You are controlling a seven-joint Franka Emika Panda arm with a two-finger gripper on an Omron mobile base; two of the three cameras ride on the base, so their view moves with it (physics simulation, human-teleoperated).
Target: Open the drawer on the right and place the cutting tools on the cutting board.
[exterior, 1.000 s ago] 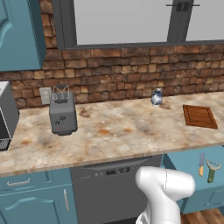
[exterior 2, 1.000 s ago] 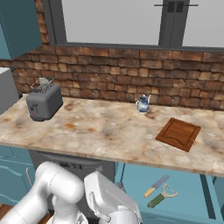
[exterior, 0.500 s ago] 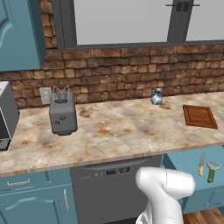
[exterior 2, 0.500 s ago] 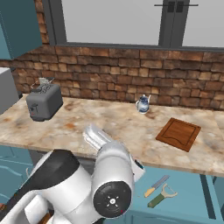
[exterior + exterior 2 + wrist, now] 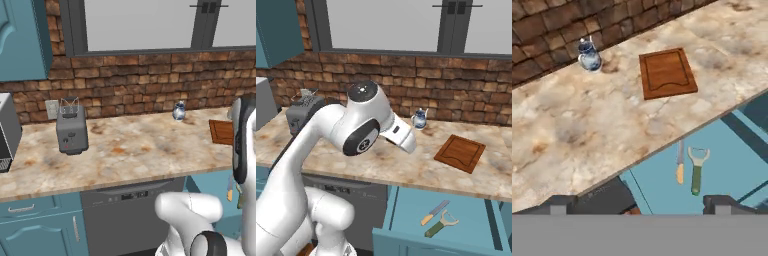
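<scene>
— Jaws spread wide and hold nothing; the gripper (image 5: 637, 204) hangs high above the marbled desk (image 5: 587, 125) edge.

— And the wide teal-blue drawer (image 5: 406, 212)?

— Pulled out already. Inside lie the short knife with silver blade and tan handle (image 5: 680, 165) and the green-handled peeler (image 5: 697, 170), side by side, apart.

— So picking comes next?

— I'd judge so: descend over one tool, close on its handle, then carry it to the reddish-brown wooden cutting board (image 5: 666, 73) near the small porcelain jug (image 5: 589, 55).
</scene>
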